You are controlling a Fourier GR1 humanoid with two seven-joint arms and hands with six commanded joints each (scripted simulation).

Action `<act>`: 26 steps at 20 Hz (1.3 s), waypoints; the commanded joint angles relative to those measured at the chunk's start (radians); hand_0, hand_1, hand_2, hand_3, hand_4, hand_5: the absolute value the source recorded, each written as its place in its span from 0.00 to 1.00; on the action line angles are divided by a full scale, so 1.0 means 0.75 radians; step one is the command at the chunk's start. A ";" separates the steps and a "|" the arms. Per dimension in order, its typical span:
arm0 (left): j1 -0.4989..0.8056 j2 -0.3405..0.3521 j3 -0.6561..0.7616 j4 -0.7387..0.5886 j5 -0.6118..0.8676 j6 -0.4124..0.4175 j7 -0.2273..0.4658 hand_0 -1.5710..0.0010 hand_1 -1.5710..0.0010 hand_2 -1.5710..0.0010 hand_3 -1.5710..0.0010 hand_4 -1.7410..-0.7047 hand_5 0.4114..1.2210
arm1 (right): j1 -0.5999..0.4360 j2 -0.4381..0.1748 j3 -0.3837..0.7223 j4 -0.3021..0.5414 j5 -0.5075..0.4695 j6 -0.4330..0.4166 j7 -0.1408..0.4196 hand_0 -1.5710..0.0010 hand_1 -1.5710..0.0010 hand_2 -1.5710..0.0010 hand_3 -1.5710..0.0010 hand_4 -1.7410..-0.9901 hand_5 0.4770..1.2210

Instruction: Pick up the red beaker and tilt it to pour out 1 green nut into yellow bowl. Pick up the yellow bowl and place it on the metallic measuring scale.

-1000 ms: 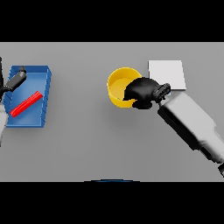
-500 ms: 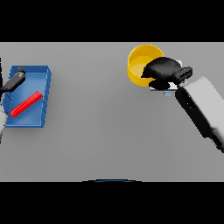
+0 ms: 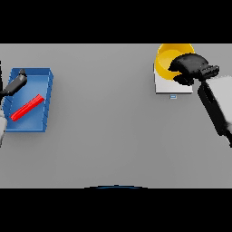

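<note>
Grey tabletop (image 3: 113, 136) takes up pretty much the whole view, so starting big and working down. Over on the left sits a blue rectangular tray (image 3: 45, 79) with the red beaker (image 3: 27, 107) lying flat on its side inside it, which looks to me like the pouring part is finished with. Can't actually see a green nut anywhere though, so no way to confirm it landed in the bowl.

Top right is the metallic measuring scale (image 3: 170, 87), a pale square pad, and the round yellow bowl (image 3: 168, 56) is right over its far half, overlapping it. The right hand (image 3: 188, 65) has its dark fingers curled around the bowl's rim, gripping it. I honestly can't tell if the bowl is resting on the scale or hanging just above it.

The left hand (image 3: 16, 84) shows at the left edge over the tray's corner, idle; can't tell how its fingers stand.

So my read: basically the last step, what's left is setting the bowl down square and letting go.
</note>
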 commanded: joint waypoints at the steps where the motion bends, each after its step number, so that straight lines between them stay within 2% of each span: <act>1: 0.003 -0.001 0.001 0.002 0.000 0.000 0.010 1.00 1.00 1.00 1.00 0.98 0.34 | 0.000 -0.002 -0.005 0.051 0.010 -0.033 -0.025 0.00 0.00 0.07 0.20 0.00 1.00; 4: -0.009 0.017 0.011 -0.004 -0.001 -0.008 0.032 1.00 1.00 1.00 1.00 0.98 0.33 | -0.023 0.010 -0.024 0.163 0.023 -0.077 -0.047 0.00 0.00 0.10 0.14 0.00 1.00; 6: -0.012 0.012 0.005 0.004 -0.003 -0.008 0.023 1.00 1.00 1.00 1.00 0.98 0.33 | -0.023 0.022 -0.033 0.208 0.024 -0.086 -0.042 0.00 0.00 0.11 0.14 0.00 1.00; 9: 0.001 0.002 0.006 -0.001 0.000 0.002 0.012 1.00 1.00 1.00 1.00 0.98 0.33 | -0.023 0.045 -0.045 0.274 0.023 -0.123 -0.076 0.00 0.00 0.13 0.15 0.00 1.00; 12: -0.014 0.003 0.002 0.029 -0.008 0.001 0.013 1.00 1.00 1.00 1.00 0.98 0.32 | -0.036 0.060 -0.057 0.322 0.019 -0.141 -0.126 0.01 0.00 0.15 0.09 0.00 1.00; 13: -0.009 0.017 0.010 0.018 -0.005 -0.002 0.002 1.00 1.00 1.00 1.00 0.98 0.32 | -0.038 0.067 -0.057 0.335 0.022 -0.151 -0.131 0.04 0.00 0.15 0.07 0.00 1.00; 14: -0.015 0.010 0.002 0.017 -0.010 -0.002 0.014 1.00 1.00 1.00 1.00 0.98 0.32 | -0.044 0.075 -0.058 0.355 0.026 -0.162 -0.132 0.07 0.00 0.15 0.08 0.00 1.00; 15: -0.017 0.008 -0.002 0.020 -0.011 -0.007 0.019 1.00 1.00 1.00 1.00 0.98 0.32 | -0.052 0.091 -0.058 0.360 0.031 -0.162 -0.113 0.08 0.04 0.12 0.12 0.01 1.00; 16: -0.005 0.003 -0.004 0.017 -0.012 -0.003 0.019 1.00 1.00 1.00 1.00 0.98 0.32 | -0.055 0.082 -0.068 0.368 0.024 -0.157 -0.142 0.06 0.06 0.10 0.21 0.01 1.00; 17: -0.020 0.002 -0.003 0.031 -0.016 0.002 0.024 1.00 1.00 1.00 1.00 0.98 0.32 | -0.053 0.077 -0.069 0.365 0.027 -0.156 -0.140 0.05 0.06 0.08 0.30 0.01 1.00; 18: -0.026 -0.004 -0.008 0.025 -0.018 0.004 0.021 1.00 1.00 1.00 1.00 0.98 0.32 | -0.051 0.087 -0.072 0.358 0.028 -0.149 -0.112 0.08 0.15 0.18 0.37 0.07 1.00; 20: -0.028 -0.004 -0.006 0.032 -0.009 -0.006 0.014 1.00 1.00 1.00 1.00 0.99 0.32 | -0.054 0.082 -0.071 0.345 0.033 -0.137 -0.104 0.37 0.44 0.41 0.49 0.15 0.81; 22: -0.018 -0.003 -0.006 0.031 -0.014 0.003 0.004 1.00 1.00 1.00 1.00 0.99 0.31 | -0.057 0.084 -0.046 0.348 0.057 -0.119 -0.094 0.60 0.64 0.58 0.58 0.20 0.69; 24: -0.043 0.000 0.004 0.037 -0.007 0.003 0.009 1.00 1.00 1.00 1.00 0.98 0.31 | -0.049 0.077 -0.031 0.338 0.066 -0.113 -0.122 0.74 0.77 0.70 0.65 0.23 0.61; 26: -0.049 -0.005 -0.001 0.045 -0.006 -0.007 0.035 1.00 1.00 1.00 1.00 0.98 0.31 | -0.069 0.073 -0.023 0.350 0.075 -0.119 -0.159 0.83 0.85 0.81 0.70 0.25 0.56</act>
